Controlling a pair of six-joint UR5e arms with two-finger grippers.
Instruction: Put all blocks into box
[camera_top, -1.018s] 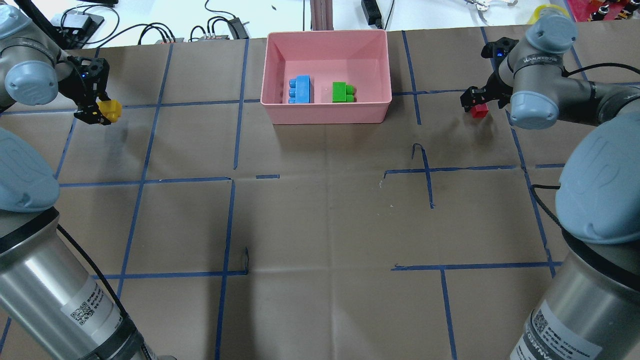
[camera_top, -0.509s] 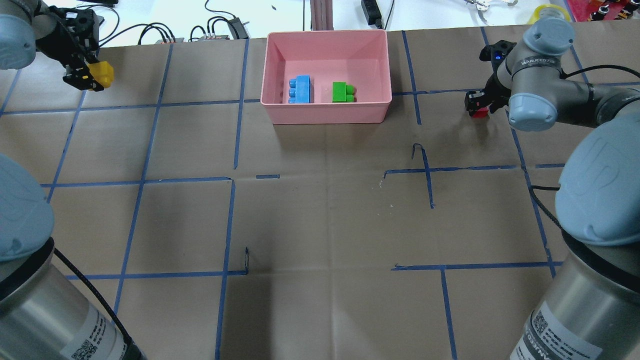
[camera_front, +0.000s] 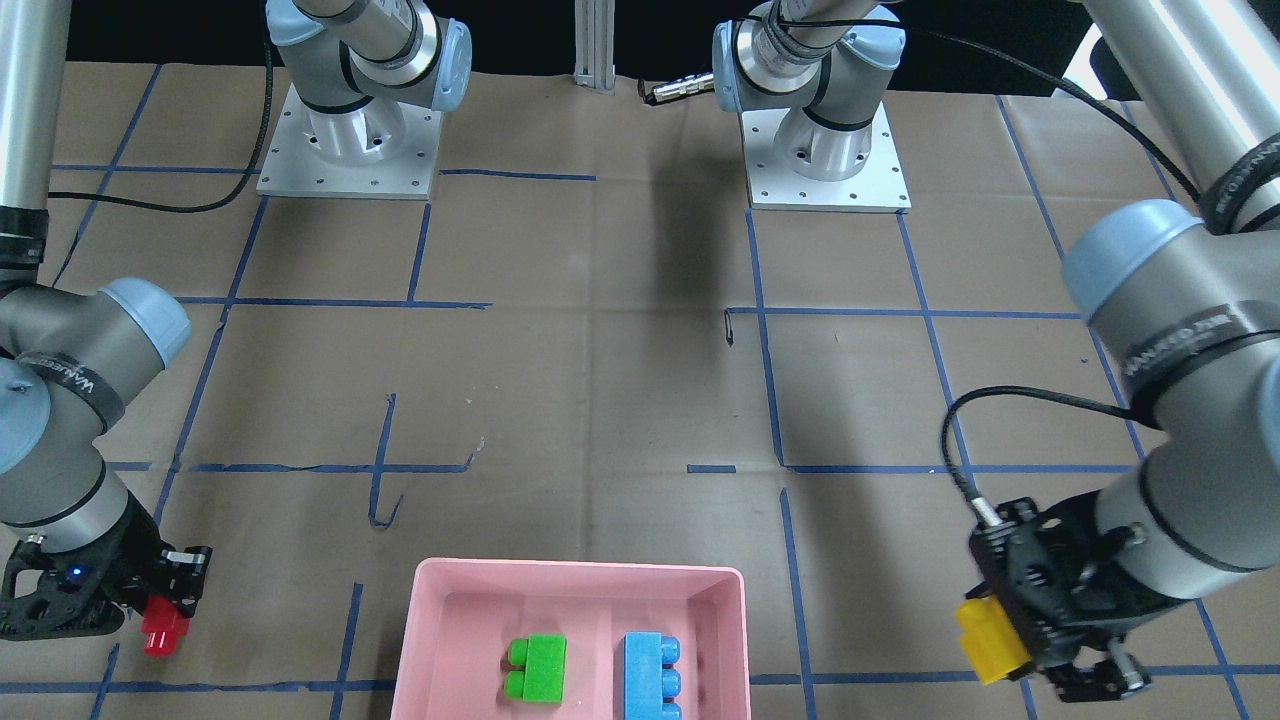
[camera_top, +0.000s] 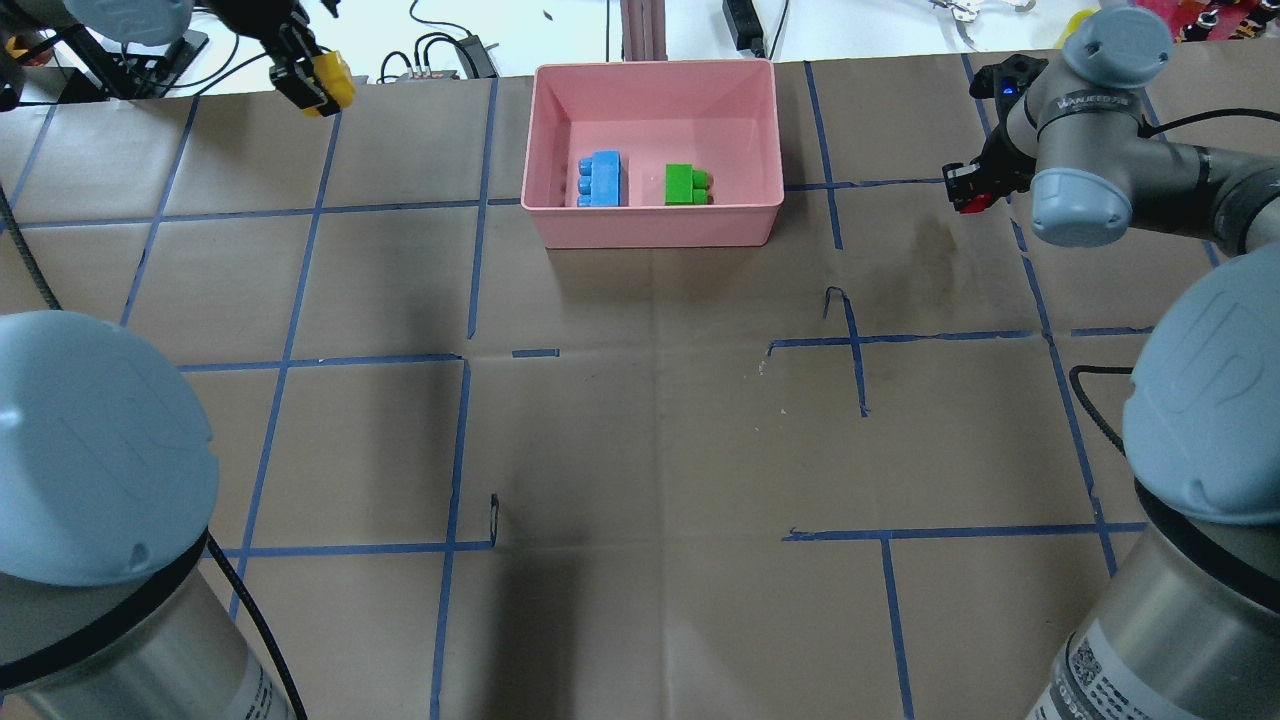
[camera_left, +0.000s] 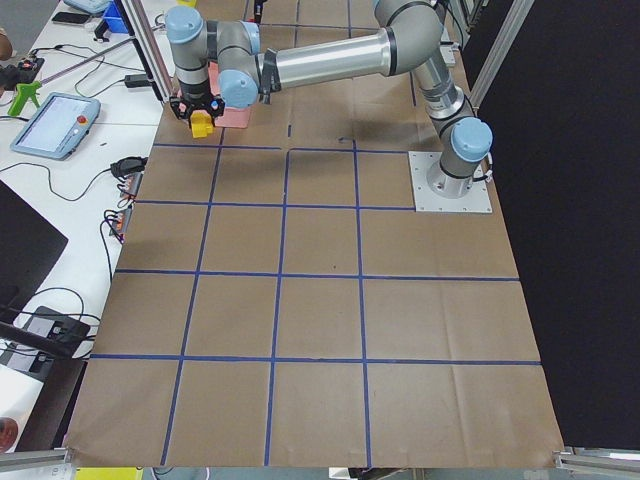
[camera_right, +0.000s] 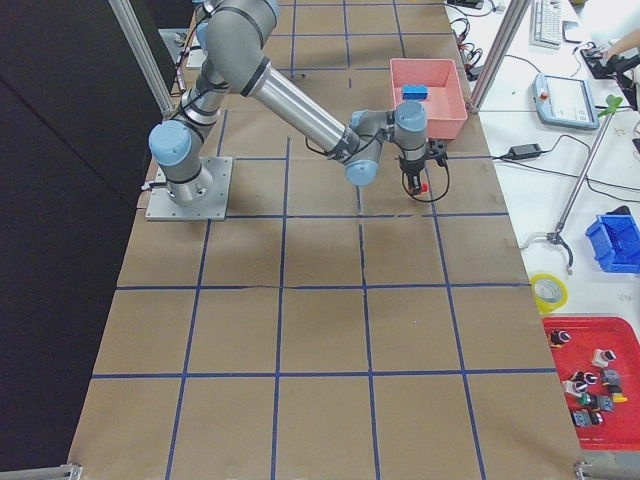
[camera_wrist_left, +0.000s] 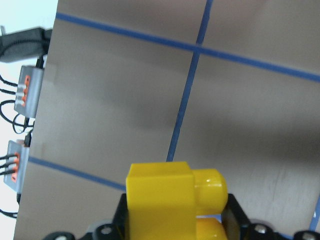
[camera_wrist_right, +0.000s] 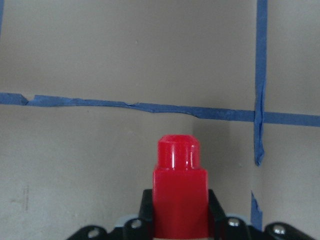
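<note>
The pink box (camera_top: 650, 228) stands at the far middle of the table, with the blue block (camera_top: 603, 178) and the green block (camera_top: 686, 184) lying inside; it also shows in the front view (camera_front: 578, 577). My left gripper (camera_top: 305, 82) is shut on the yellow block (camera_top: 333, 80), held up in the air to the left of the box; the block shows at the bottom middle of the left wrist view (camera_wrist_left: 172, 200). My right gripper (camera_top: 968, 192) is shut on the small red block (camera_top: 972, 201), lifted to the right of the box; it shows close in the right wrist view (camera_wrist_right: 178, 192).
Brown paper with blue tape lines (camera_top: 460, 360) covers the table. Cables and small electronics (camera_top: 440, 55) lie past the far edge. The two arm bases (camera_front: 345, 150) stand on the robot's side.
My left gripper has carried the yellow block up and rightward towards the box. My right gripper has risen a little with the red block.
</note>
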